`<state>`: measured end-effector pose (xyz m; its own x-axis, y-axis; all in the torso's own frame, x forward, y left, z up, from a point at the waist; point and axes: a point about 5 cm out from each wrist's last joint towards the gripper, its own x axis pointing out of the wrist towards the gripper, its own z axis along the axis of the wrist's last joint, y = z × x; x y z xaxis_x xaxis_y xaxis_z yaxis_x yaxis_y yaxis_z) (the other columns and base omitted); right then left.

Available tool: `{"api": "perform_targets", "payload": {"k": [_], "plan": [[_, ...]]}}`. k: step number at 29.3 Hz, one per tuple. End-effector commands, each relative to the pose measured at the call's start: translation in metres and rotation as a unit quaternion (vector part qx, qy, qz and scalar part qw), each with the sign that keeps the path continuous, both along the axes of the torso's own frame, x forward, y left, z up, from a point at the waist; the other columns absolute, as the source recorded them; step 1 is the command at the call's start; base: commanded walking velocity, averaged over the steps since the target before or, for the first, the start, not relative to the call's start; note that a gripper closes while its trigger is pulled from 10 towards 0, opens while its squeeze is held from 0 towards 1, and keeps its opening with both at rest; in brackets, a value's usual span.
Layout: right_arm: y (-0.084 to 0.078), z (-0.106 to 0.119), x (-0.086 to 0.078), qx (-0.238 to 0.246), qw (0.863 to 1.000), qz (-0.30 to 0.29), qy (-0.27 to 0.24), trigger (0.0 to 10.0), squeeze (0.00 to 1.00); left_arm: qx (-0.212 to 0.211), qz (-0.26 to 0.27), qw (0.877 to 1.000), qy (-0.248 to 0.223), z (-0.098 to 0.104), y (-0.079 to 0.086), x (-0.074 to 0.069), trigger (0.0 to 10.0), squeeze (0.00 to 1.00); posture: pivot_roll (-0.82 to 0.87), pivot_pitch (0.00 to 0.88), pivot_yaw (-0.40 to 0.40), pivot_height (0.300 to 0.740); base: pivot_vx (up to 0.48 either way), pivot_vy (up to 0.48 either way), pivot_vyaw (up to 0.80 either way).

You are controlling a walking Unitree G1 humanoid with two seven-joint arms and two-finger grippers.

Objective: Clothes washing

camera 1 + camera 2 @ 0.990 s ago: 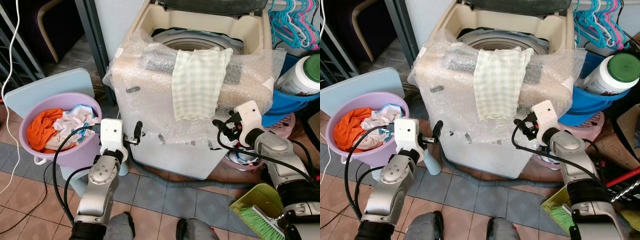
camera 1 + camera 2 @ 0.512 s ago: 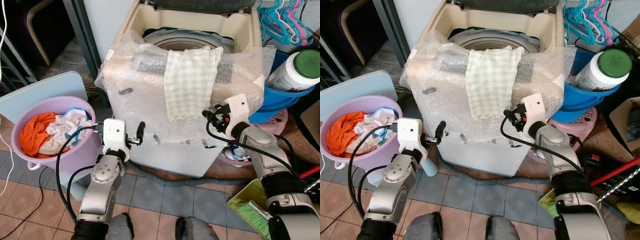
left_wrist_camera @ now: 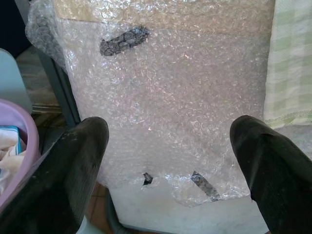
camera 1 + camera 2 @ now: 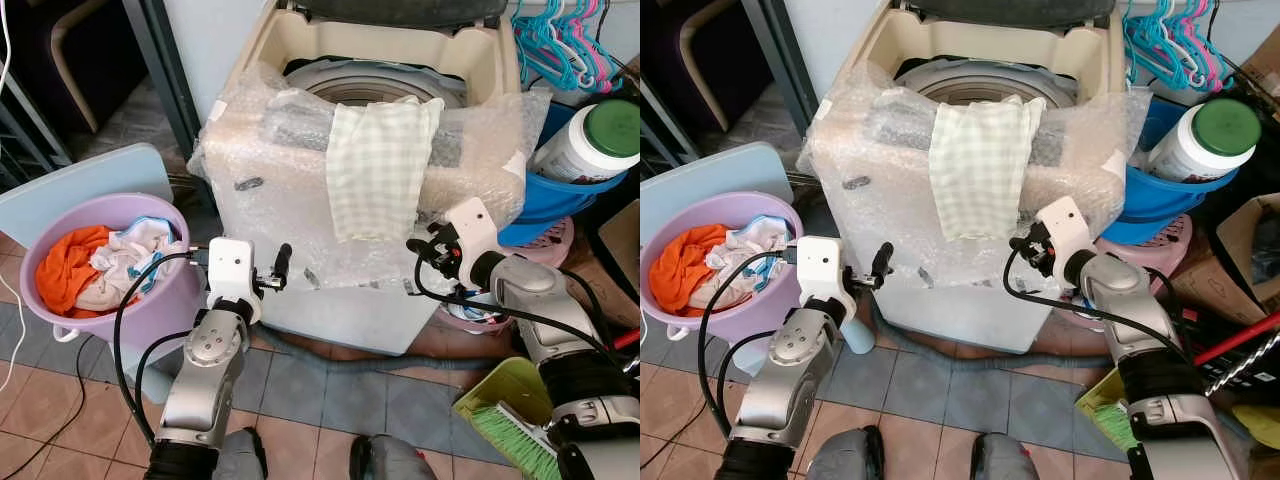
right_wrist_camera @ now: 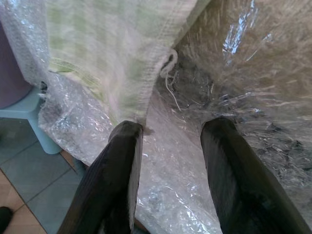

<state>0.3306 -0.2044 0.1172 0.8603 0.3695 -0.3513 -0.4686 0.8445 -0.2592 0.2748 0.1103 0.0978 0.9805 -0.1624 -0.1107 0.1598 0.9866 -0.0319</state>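
A top-loading washing machine (image 4: 350, 300) fills the upper middle of the head view, its lid up and its front and rim wrapped in bubble wrap (image 4: 250, 160). A pale green checked cloth (image 4: 375, 165) hangs over the front rim at the centre of the frame, draped down the wrapped front panel.

The right end effector (image 4: 418, 252) sits at centre right of the frame, close against the bubble wrap just beside the lower right corner of the cloth. In the right wrist view its two black fingers (image 5: 114, 175) stand apart, released and holding nothing; one fingertip lies right at the cloth's hem, though the blur makes it hard to say whether it touches.

The left end effector (image 4: 281, 265) is at lower centre left, near the front of the washing machine below and to the left of the cloth. In the left wrist view its fingers (image 3: 73, 161) are spread wide, released, with the wrapped panel between them.

At the left of the frame a purple basin (image 4: 150, 300) rests on a pale blue stool (image 4: 90, 175), holding orange clothes (image 4: 65, 270) and white clothes (image 4: 130, 255). At upper right a white jar with a green lid (image 4: 590, 140) lies in a blue tub (image 4: 570, 205), with plastic hangers (image 4: 560, 40) above. A green brush (image 4: 510, 435) is at lower right.
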Motion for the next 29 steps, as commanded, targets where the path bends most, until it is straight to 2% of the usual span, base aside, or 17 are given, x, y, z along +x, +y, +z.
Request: {"api": "perform_targets", "payload": {"k": [1,3,4,5,9,11,13,15,20,21,22,25,26,27,29], "plan": [[-0.021,-0.005,0.0,-0.034,0.997,-0.074,-0.012,10.0,0.0,0.009,0.004,1.0,0.012,-0.004,0.002,0.0,10.0,0.0,-0.02,0.1,0.006,0.74,0.0,0.0,0.0],[-0.025,-0.002,-0.001,-0.03,0.996,-0.086,-0.024,10.0,0.0,0.009,0.005,1.0,0.012,-0.004,0.002,-0.001,10.0,0.0,-0.02,0.101,0.004,0.74,0.0,0.0,0.0],[-0.029,0.002,-0.007,-0.012,0.995,-0.094,-0.036,10.0,0.78,0.01,0.007,1.0,0.012,-0.005,0.003,-0.001,10.0,0.0,-0.02,0.103,0.004,0.74,0.0,0.0,0.0],[-0.031,0.004,-0.016,-0.003,0.995,-0.089,-0.048,10.0,1.0,0.01,0.007,1.0,0.013,-0.005,0.004,-0.002,10.0,0.0,-0.02,0.105,0.007,0.74,0.0,0.0,0.0],[-0.033,0.009,-0.027,0.012,0.992,-0.093,-0.083,10.0,1.0,0.011,0.006,1.0,0.014,-0.005,0.004,-0.002,10.0,0.0,-0.03,0.108,0.011,0.74,0.0,0.0,0.0],[-0.028,0.013,-0.037,0.061,0.991,-0.07,-0.1,10.0,1.0,0.012,0.002,1.0,0.014,-0.005,0.003,-0.002,10.0,0.0,-0.04,0.11,0.016,0.74,0.0,0.0,0.0],[-0.025,0.015,-0.04,0.082,0.99,-0.059,-0.099,10.0,1.0,0.013,0.001,1.0,0.015,-0.005,0.003,-0.002,10.0,0.0,-0.04,0.11,0.017,0.74,0.0,0.0,0.0],[-0.01,0.012,-0.049,0.104,0.992,-0.005,-0.07,10.0,1.0,0.012,-0.002,1.0,0.015,-0.005,0.002,-0.001,10.0,0.0,-0.04,0.111,0.021,0.74,0.0,0.0,0.0],[0.015,0.005,-0.059,0.141,0.988,0.062,-0.015,10.0,1.0,0.012,-0.008,1.0,0.016,-0.005,-0.001,0.0,10.0,0.0,-0.04,0.113,0.024,0.74,0.0,0.0,0.0],[0.022,0.0,-0.06,0.137,0.988,0.073,-0.001,10.0,0.75,0.012,-0.008,1.0,0.016,-0.004,-0.001,0.0,10.0,0.0,-0.04,0.114,0.021,0.74,0.0,0.0,0.0],[0.032,-0.007,-0.059,0.128,0.989,0.079,0.013,10.0,0.34,0.011,-0.006,1.0,0.015,-0.004,-0.001,0.0,10.0,0.0,-0.04,0.114,0.017,0.74,0.0,0.0,0.0],[0.042,-0.016,-0.057,0.125,0.99,0.067,0.025,10.0,0.3,0.011,-0.001,1.0,0.016,-0.004,0.0,0.0,10.0,0.0,-0.03,0.114,0.014,0.74,0.0,0.0,0.0],[0.044,-0.016,-0.056,0.122,0.99,0.064,0.022,10.0,0.09,0.011,0.001,1.0,0.017,-0.004,0.001,-0.001,10.0,0.0,-0.02,0.115,0.013,0.74,0.0,0.0,0.0],[0.046,-0.017,-0.053,0.117,0.992,0.048,0.014,10.0,0.0,0.012,0.002,1.0,0.017,-0.005,0.001,-0.001,10.0,0.0,-0.02,0.114,0.011,0.74,0.0,0.0,0.0],[0.046,-0.016,-0.049,0.111,0.993,0.034,0.003,10.0,0.0,0.012,0.003,1.0,0.017,-0.005,0.001,-0.002,10.0,0.0,-0.02,0.115,0.009,0.74,0.0,0.0,0.0]]}}
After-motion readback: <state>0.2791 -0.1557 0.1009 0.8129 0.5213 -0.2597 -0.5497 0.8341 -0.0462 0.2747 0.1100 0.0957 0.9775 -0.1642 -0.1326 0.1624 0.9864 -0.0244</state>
